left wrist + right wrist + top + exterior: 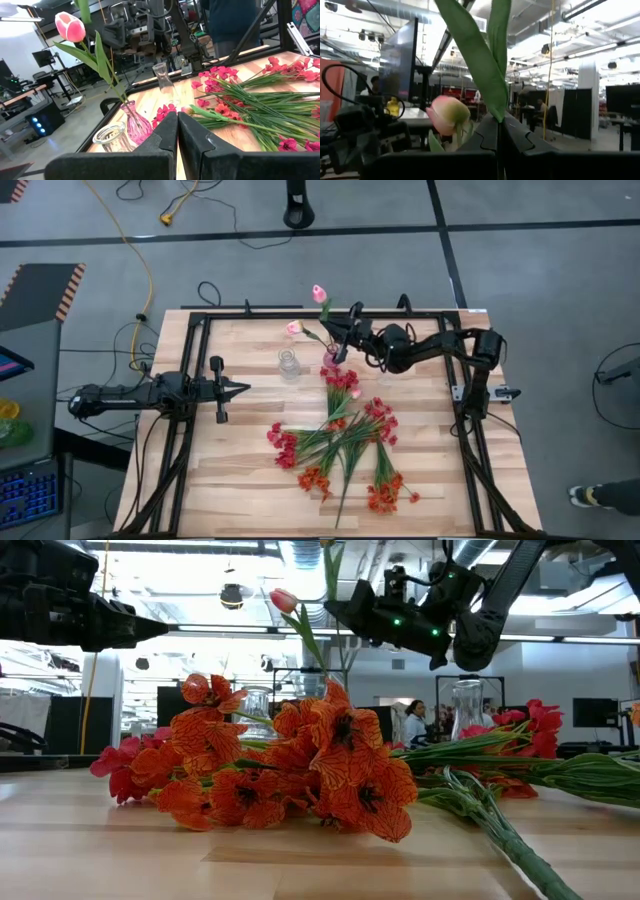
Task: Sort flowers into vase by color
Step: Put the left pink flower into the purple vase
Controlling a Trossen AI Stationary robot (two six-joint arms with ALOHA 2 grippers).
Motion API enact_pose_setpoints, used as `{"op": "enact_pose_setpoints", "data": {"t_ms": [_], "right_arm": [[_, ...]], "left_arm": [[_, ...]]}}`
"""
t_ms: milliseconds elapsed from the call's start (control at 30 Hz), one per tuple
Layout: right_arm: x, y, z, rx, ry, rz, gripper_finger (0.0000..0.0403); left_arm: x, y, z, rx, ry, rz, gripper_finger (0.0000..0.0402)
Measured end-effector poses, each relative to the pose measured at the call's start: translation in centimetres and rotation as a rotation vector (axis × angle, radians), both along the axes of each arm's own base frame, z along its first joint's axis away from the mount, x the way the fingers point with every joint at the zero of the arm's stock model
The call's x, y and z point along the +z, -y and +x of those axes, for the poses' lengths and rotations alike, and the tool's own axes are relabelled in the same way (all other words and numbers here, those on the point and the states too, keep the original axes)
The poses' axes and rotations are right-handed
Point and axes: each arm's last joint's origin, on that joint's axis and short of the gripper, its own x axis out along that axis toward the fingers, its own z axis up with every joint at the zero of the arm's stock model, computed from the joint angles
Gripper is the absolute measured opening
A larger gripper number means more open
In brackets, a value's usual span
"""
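Above the pink vase [136, 122] holding 1 tulip [70, 27], right tool [352, 315] pinches another tulip [319, 293].

Desk [240, 470]: light wood butcher-block top, black metal frame [200, 330] running along its far and side edges.

Directly on it:
- Clear glass vase [288, 364], upright, near the far edge, just left of centre.
- Pink glass vase [136, 122] beside it toward the centre, upright, with a pink tulip [294, 328] standing in it.
- Third clear vase [165, 82], upright, further toward the right side.
- Loose flowers [345, 435] lying flat in a heap from the centre to the near edge, stems crossing: red sprigs [284, 445] left and at the centre, orange sprigs [385, 495] nearest the near edge.
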Motion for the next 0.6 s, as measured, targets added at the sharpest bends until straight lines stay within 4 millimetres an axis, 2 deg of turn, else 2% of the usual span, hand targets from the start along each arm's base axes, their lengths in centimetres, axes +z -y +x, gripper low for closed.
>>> {"op": "enact_pose_setpoints", "data": {"t_ms": [600], "right_arm": [[-0.23, 0.03, 0.10, 0.004, -0.021, 0.023, 0.0051]], "left_arm": [[0.00, 0.00, 0.00, 0.000, 0.000, 0.000, 0.0000]]}}
